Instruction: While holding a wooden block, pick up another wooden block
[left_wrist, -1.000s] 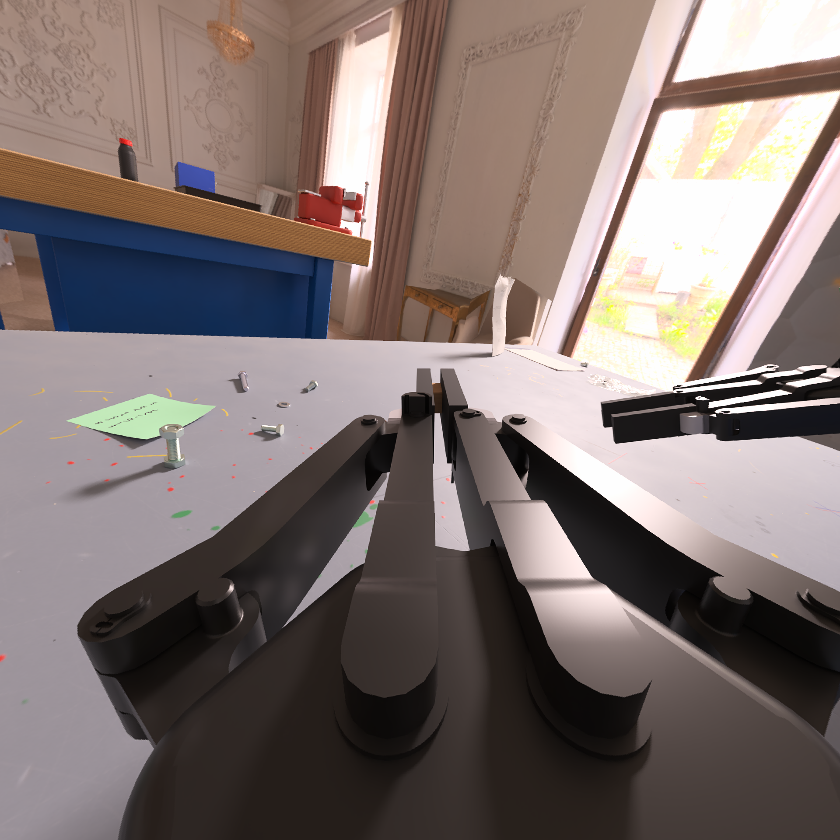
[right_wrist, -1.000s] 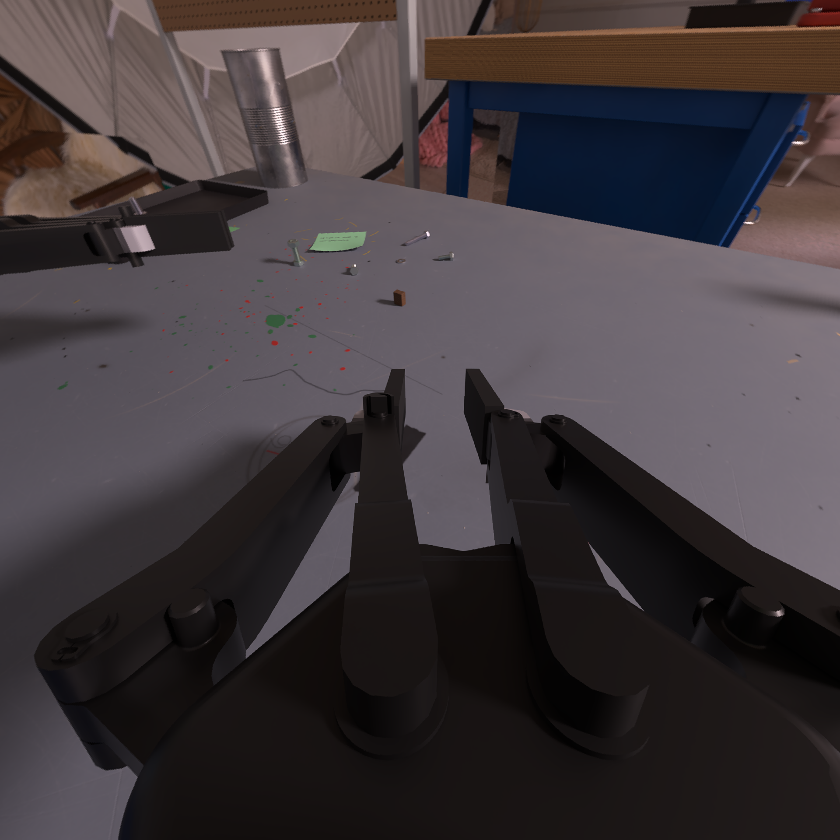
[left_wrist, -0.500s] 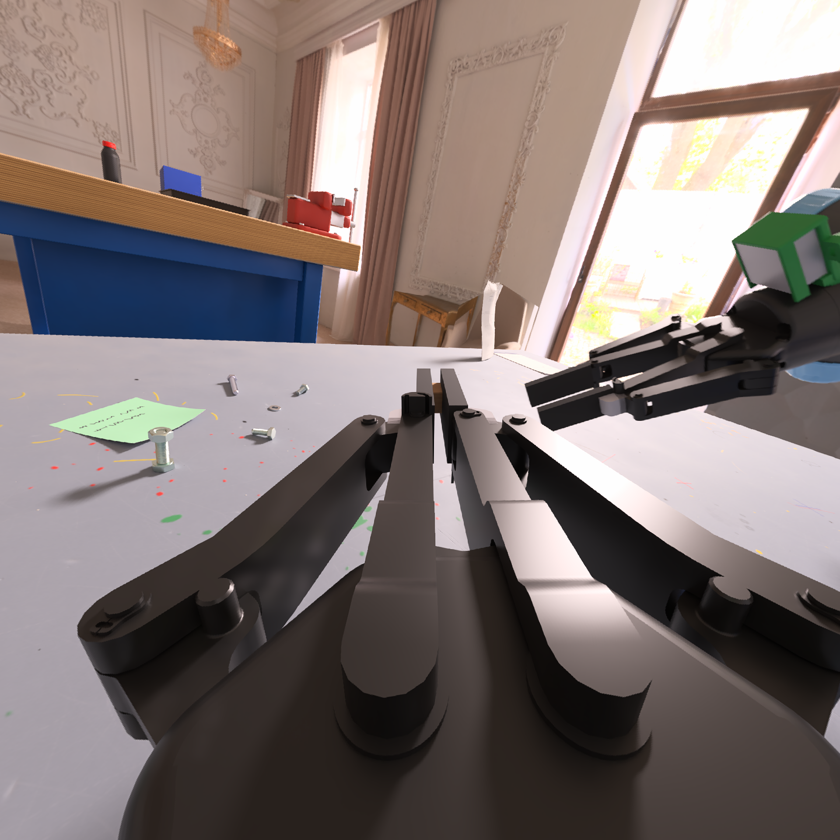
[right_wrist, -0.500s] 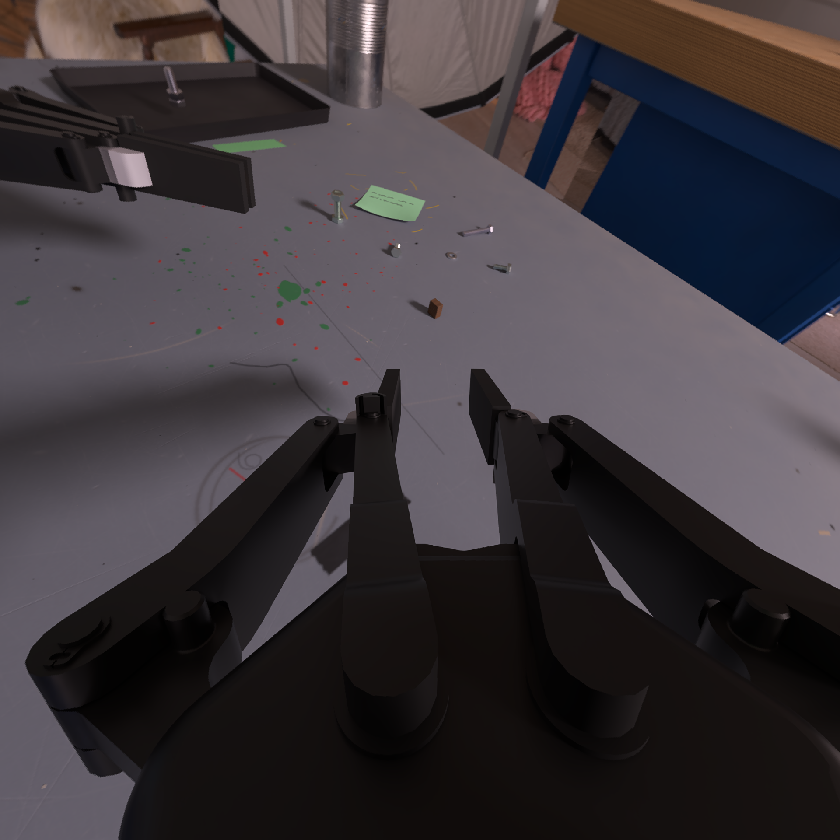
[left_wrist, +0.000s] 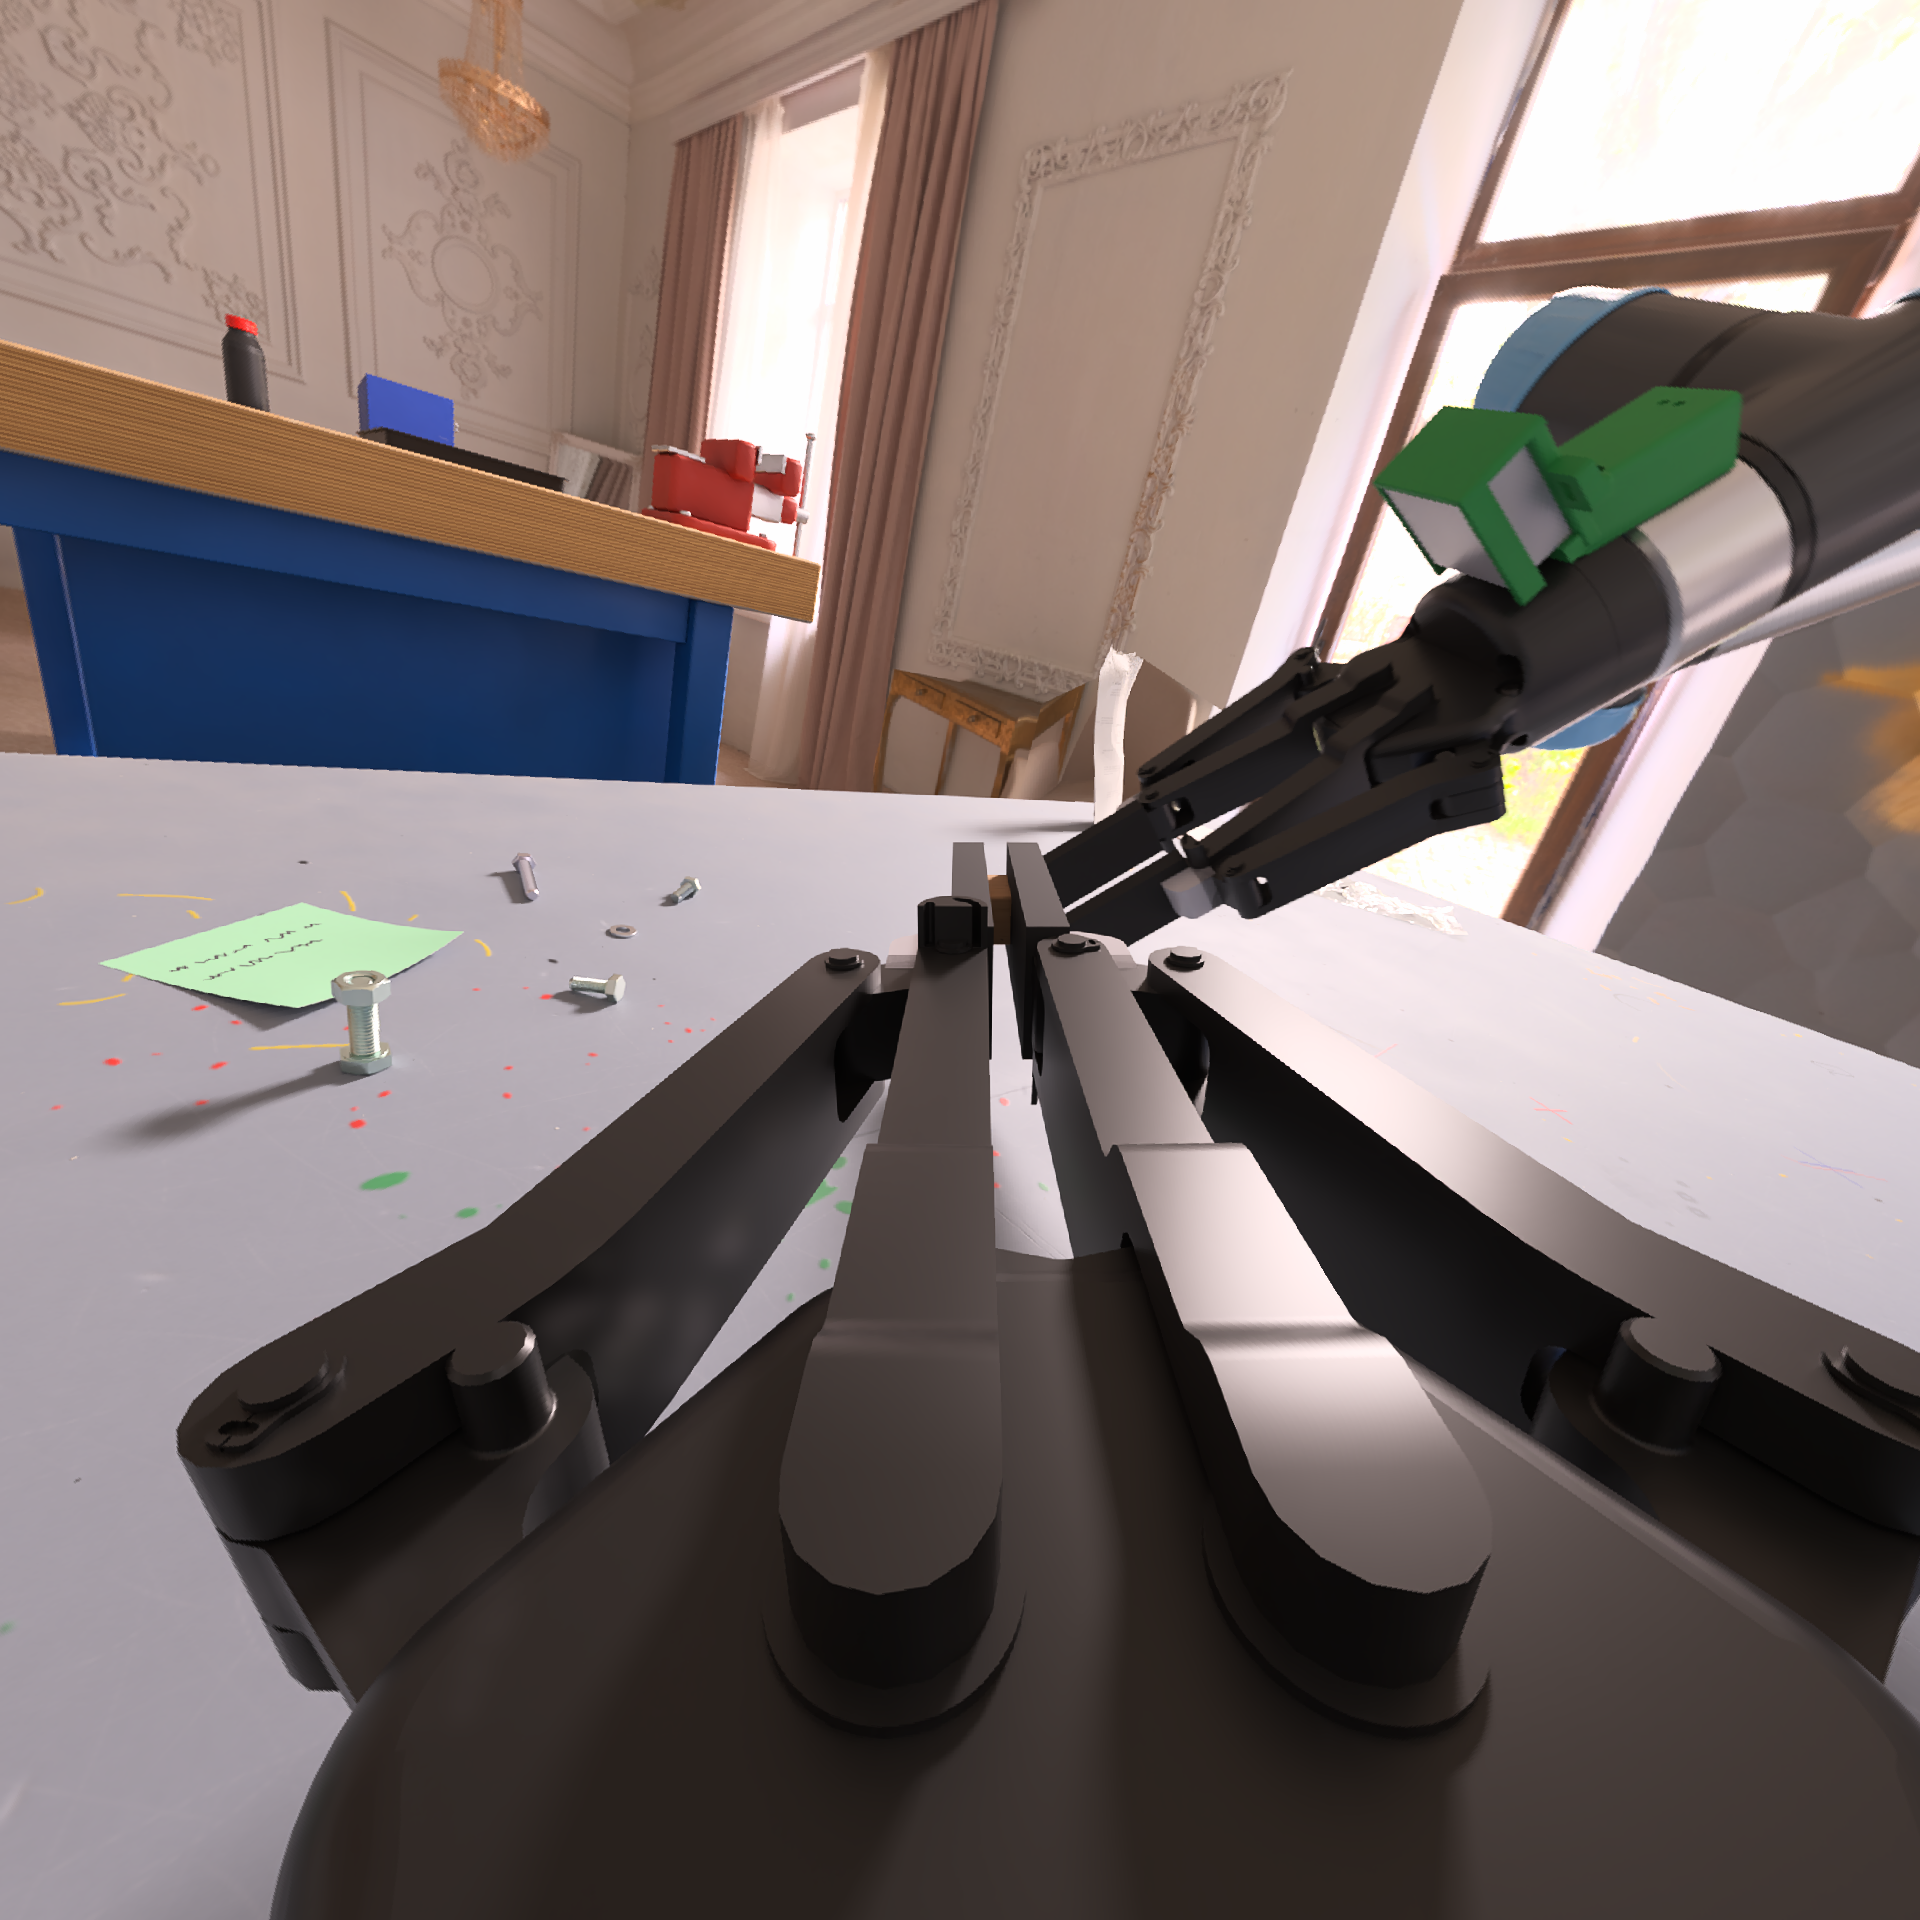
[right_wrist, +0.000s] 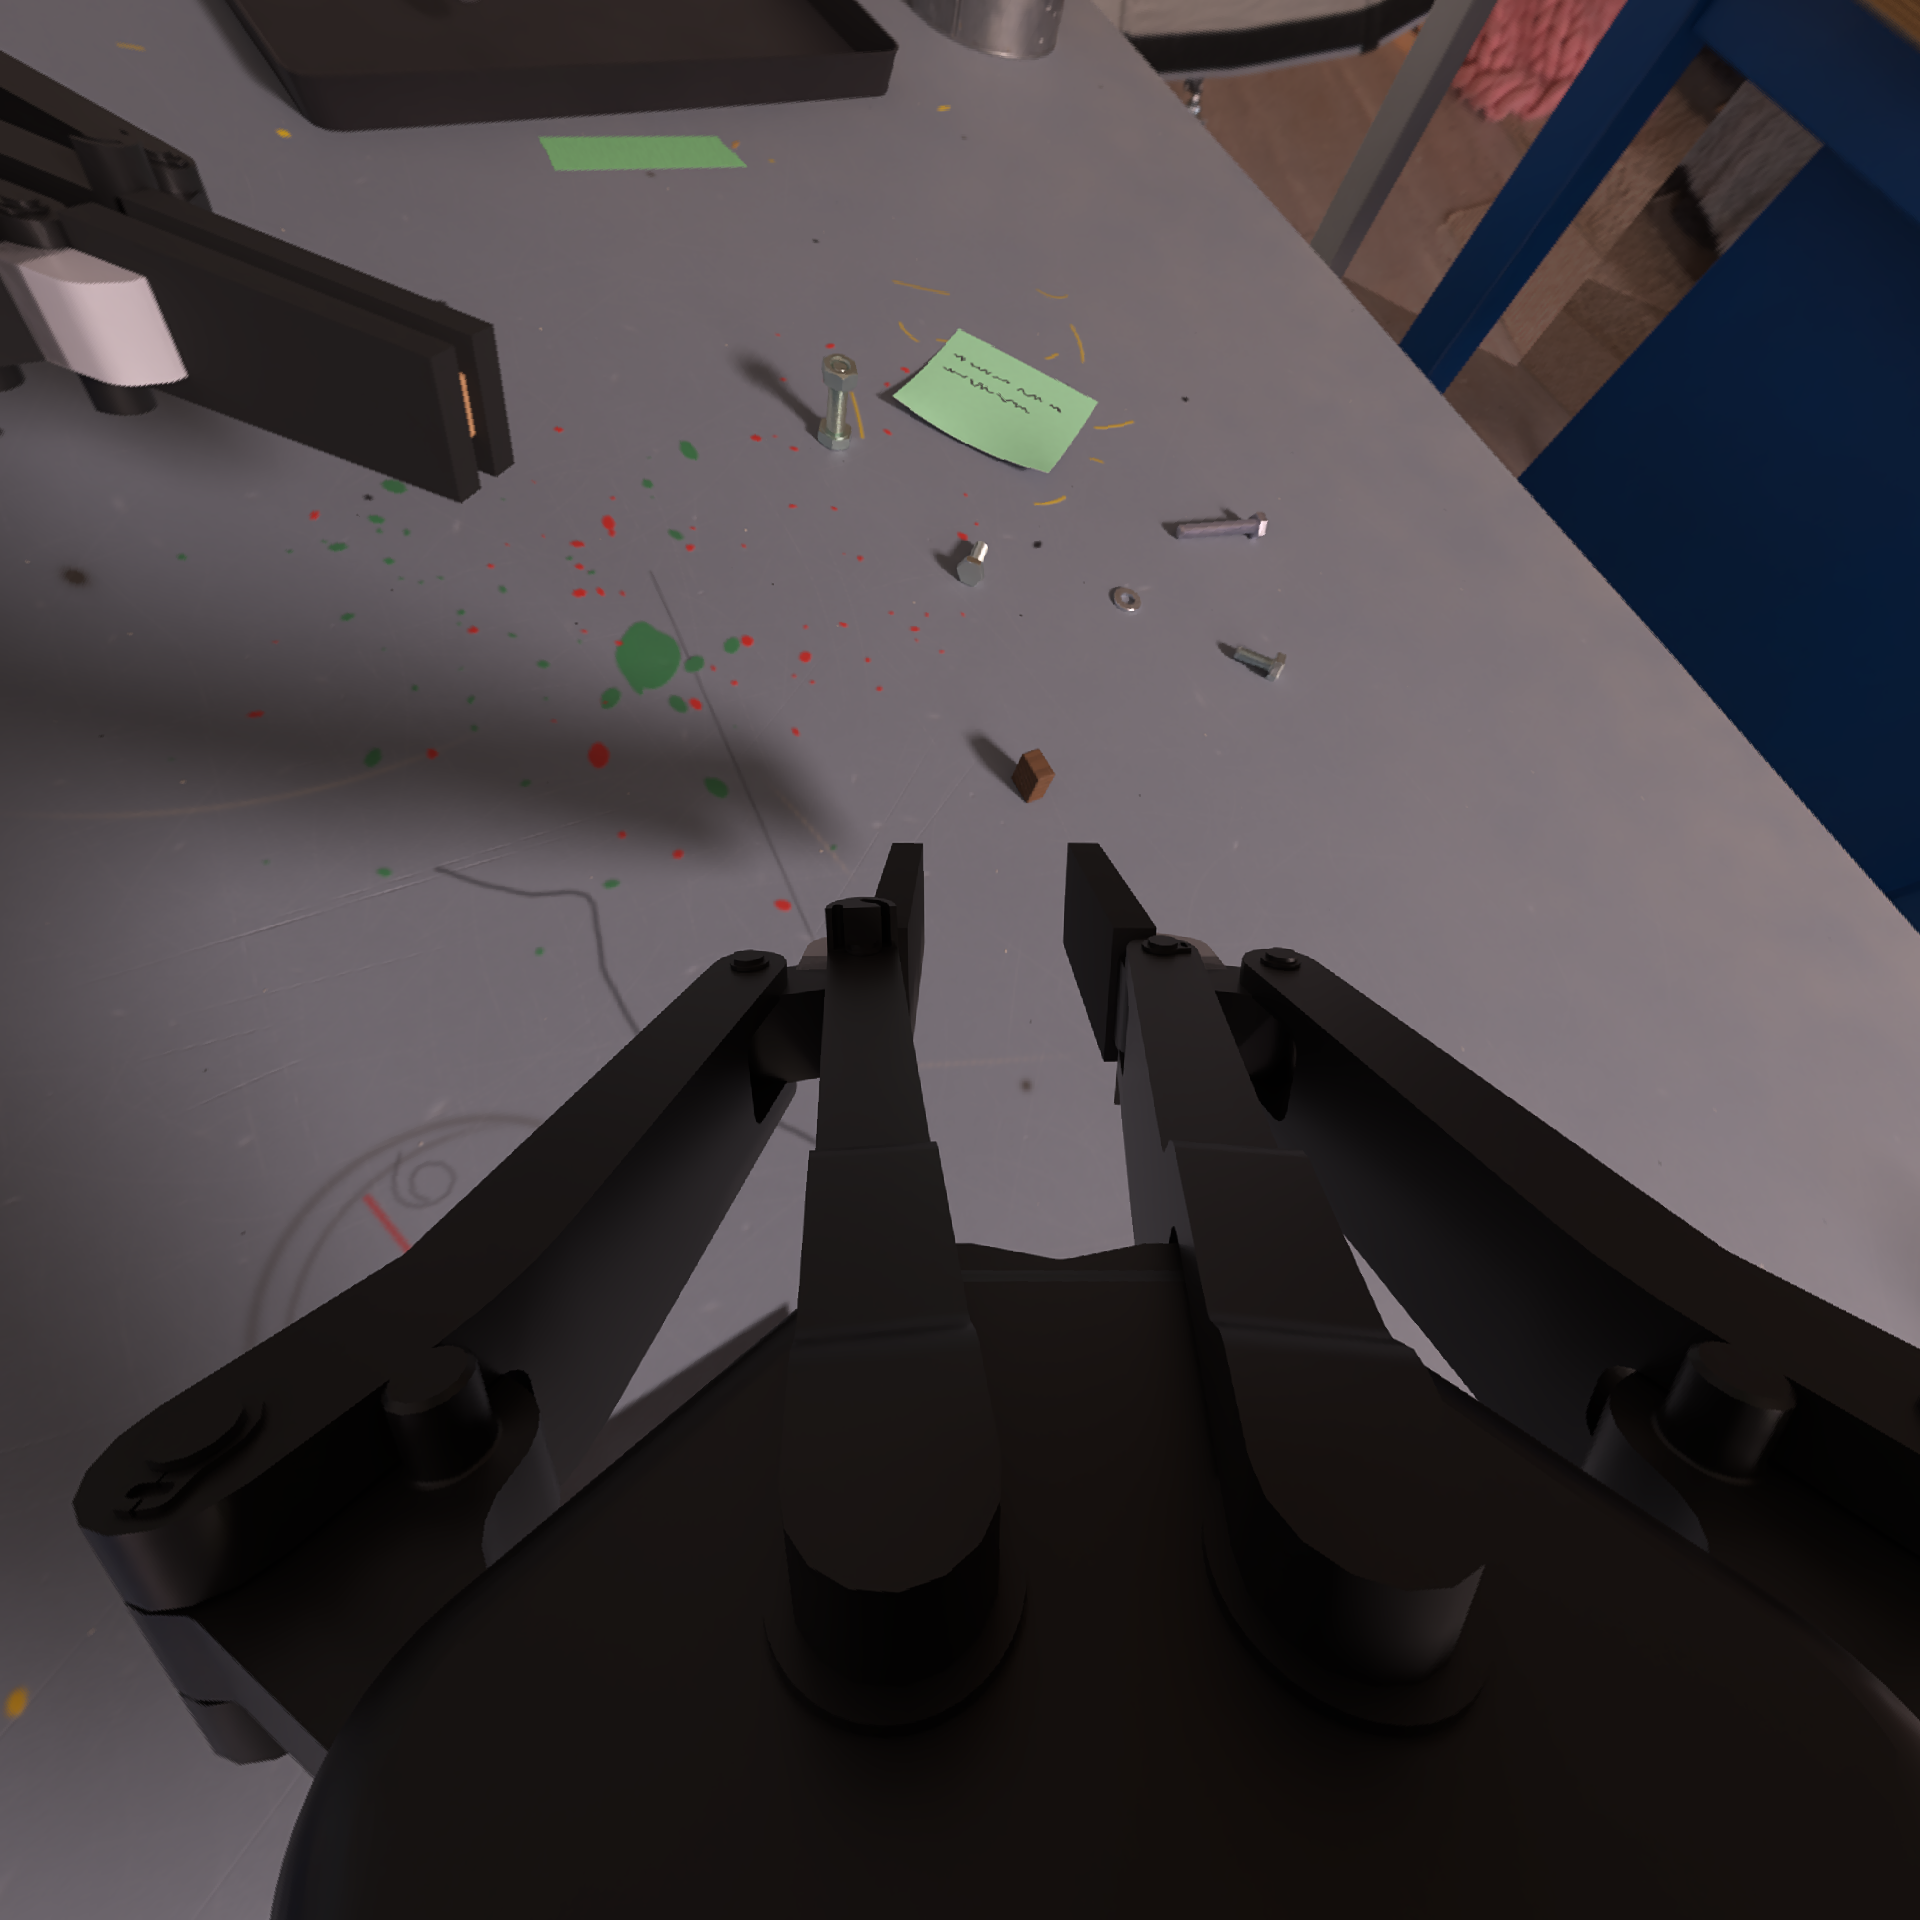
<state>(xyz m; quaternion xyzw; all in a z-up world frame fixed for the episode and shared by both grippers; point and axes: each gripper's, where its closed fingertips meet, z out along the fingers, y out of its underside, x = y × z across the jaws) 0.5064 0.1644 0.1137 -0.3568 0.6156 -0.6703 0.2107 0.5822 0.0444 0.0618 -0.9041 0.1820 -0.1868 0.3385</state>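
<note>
My left gripper (left_wrist: 997, 899) is shut on a small wooden block (left_wrist: 1000, 891), a tan sliver between its fingertips, held above the grey table. It also shows in the right wrist view (right_wrist: 473, 416) at upper left, with the block's edge (right_wrist: 465, 403) between its pads. A second small brown wooden block (right_wrist: 1033, 775) lies on the table just ahead of my right gripper (right_wrist: 992, 883), which is open and empty above the table. The right gripper also shows in the left wrist view (left_wrist: 1081, 883), close behind my left fingertips.
A green note (right_wrist: 995, 411), an upright bolt (right_wrist: 837, 400), and several loose bolts and a washer (right_wrist: 1124, 597) lie beyond the block. A black tray (right_wrist: 582, 73) and a metal can stand at the far end. The table edge (right_wrist: 1558, 499) runs on the right, a blue workbench (left_wrist: 364, 623) beyond.
My right gripper has moved forward and tilted down toward the loose block, which is now nearer. In the left wrist view the right arm has swung in close. The left gripper keeps its block.
</note>
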